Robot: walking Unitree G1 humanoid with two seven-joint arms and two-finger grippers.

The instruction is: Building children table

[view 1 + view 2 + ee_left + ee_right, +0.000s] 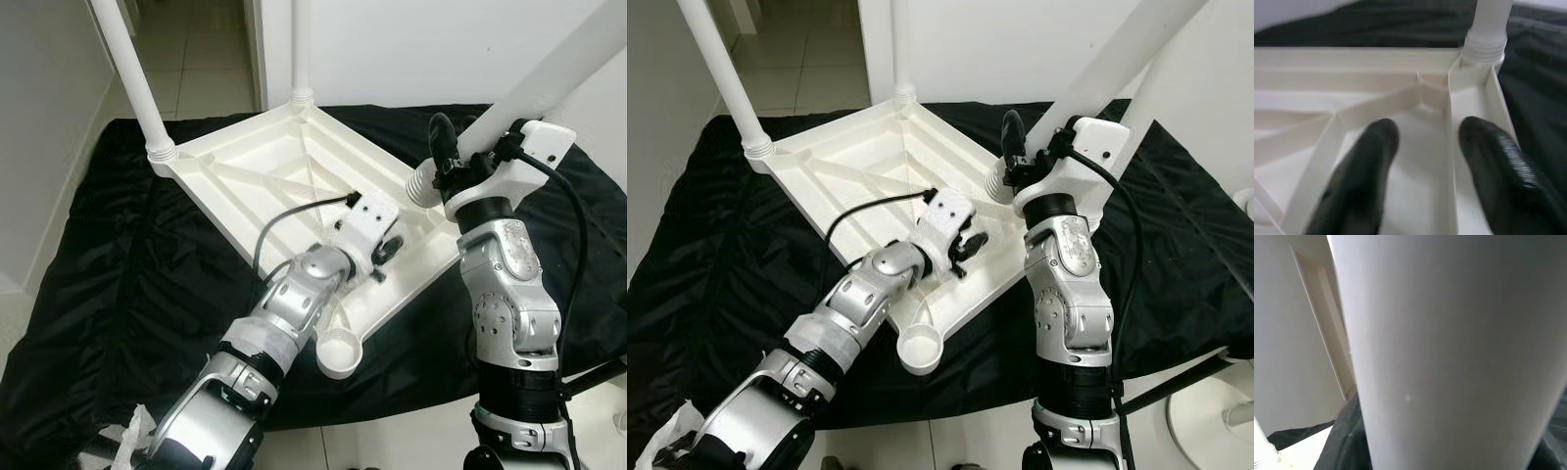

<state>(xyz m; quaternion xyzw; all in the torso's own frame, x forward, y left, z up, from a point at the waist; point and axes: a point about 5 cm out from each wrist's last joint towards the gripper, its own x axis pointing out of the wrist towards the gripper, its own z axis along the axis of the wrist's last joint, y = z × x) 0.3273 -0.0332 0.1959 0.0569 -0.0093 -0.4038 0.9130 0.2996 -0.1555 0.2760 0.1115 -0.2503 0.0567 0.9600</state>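
Tabletop (284,162), white plastic, one in number, is laid upside down on a black cloth (118,294), ribbed underside facing up. Four white legs are counted. Three, the left corner leg (137,78), the far corner leg (301,49) and the right corner leg, stand upright in their sockets. The fourth leg (549,69) is held in the air above the tabletop, its long axis tilted up and away toward the robot's right, with its ribbed lower end free. One empty socket (340,352) is seen at the near corner.

The left tool (387,250) is lowered onto the ribbed underside near the right edge, its fingers (1364,166) parted to a moderate gap with a rib between them and nothing held. The right tool (453,147) is closed around the fourth leg just above its lower end.
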